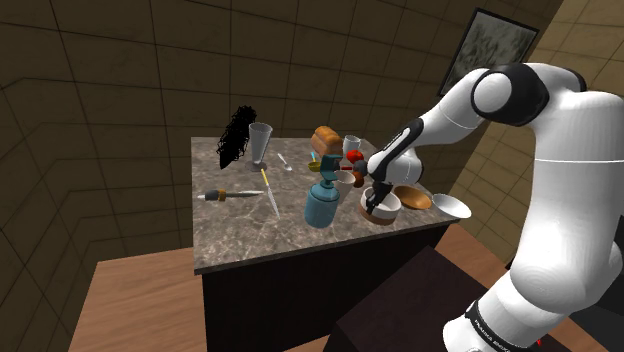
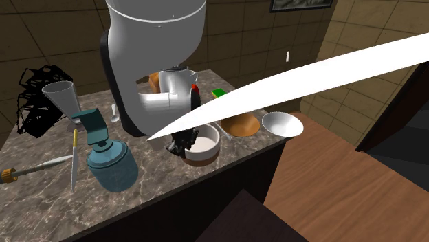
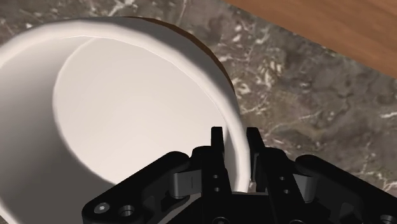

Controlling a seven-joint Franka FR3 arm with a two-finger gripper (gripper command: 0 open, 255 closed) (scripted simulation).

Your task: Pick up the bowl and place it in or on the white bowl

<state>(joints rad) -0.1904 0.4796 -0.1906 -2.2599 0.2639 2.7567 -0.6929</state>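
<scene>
The hand pinches the bowl by its rim, one finger inside and one outside. Lift straight and slowly, since so thin a hold may let it tip. It is white within and brown outside, near the bench edge. Farther along, past a tan bowl, sits the white bowl.

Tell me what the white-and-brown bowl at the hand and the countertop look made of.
The white-and-brown round bowl is probably glazed ceramic: smooth white inside with a soft sheen and a thick rim, though plastic cannot be ruled out. The dark veined countertop looks like polished marble or similar stone: pale irregular veins run across a grey-brown ground.
</scene>
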